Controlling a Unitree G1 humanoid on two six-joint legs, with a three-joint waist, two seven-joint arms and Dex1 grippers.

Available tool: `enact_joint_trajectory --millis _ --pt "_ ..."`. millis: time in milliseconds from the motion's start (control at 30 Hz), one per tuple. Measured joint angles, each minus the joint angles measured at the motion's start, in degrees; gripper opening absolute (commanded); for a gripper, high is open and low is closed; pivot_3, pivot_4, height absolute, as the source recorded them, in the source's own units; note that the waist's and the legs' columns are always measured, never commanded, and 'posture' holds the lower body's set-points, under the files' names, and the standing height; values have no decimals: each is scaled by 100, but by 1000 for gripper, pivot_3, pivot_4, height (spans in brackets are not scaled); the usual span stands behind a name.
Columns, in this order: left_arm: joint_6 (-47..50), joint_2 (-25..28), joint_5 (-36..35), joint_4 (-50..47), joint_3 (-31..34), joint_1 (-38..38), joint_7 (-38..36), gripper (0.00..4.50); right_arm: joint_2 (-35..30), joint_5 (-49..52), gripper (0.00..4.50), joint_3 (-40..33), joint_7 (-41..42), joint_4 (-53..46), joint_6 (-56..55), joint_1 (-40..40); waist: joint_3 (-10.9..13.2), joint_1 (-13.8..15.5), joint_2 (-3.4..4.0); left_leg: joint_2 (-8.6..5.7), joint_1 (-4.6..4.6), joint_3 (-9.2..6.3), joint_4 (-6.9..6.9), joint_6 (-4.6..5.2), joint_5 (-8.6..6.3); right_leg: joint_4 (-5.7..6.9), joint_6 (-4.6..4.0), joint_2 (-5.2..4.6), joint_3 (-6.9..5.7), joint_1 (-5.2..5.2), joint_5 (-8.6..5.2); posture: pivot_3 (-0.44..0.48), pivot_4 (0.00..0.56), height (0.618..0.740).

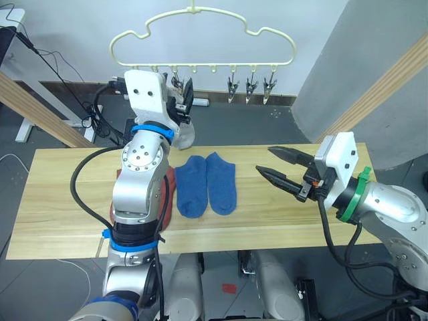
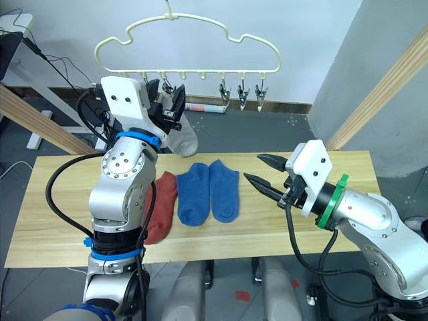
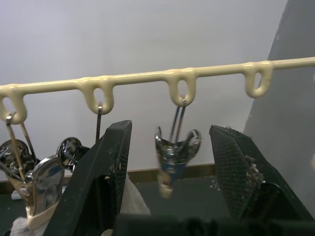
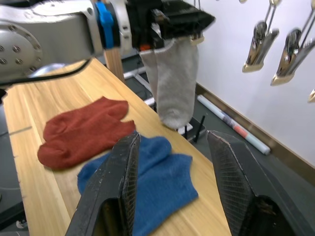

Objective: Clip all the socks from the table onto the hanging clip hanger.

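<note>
Altogether two blue socks [image 1: 206,184], two red socks [image 4: 81,132].

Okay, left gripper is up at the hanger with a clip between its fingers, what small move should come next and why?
Probably squeeze that metal clip open: the left gripper is open with the clip hanging between its fingers, and grey socks already hang from a neighbouring clip. Blue socks and red socks lie on the table; the right gripper hovers open.

Red socks [image 1: 168,194] half behind arm
</note>
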Motion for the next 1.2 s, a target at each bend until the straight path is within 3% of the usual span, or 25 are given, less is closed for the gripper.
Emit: enact_joint_trajectory --millis 300,1200 --pt "-19 -178 158 -150 -110 262 155 2709 9 140 2234 36 181 499 -152 -517 0 1 0 -1 -1 1 0 1 0 0 0 -1 1 0 0 -73 422 740" --pt "-271 -384 289 -241 -168 268 260 2709 -54 114 2234 113 120 470 -267 -252 0 0 0 -1 -2 1 0 1 -1 -1 0 -1 1 0 0 -88 418 740"
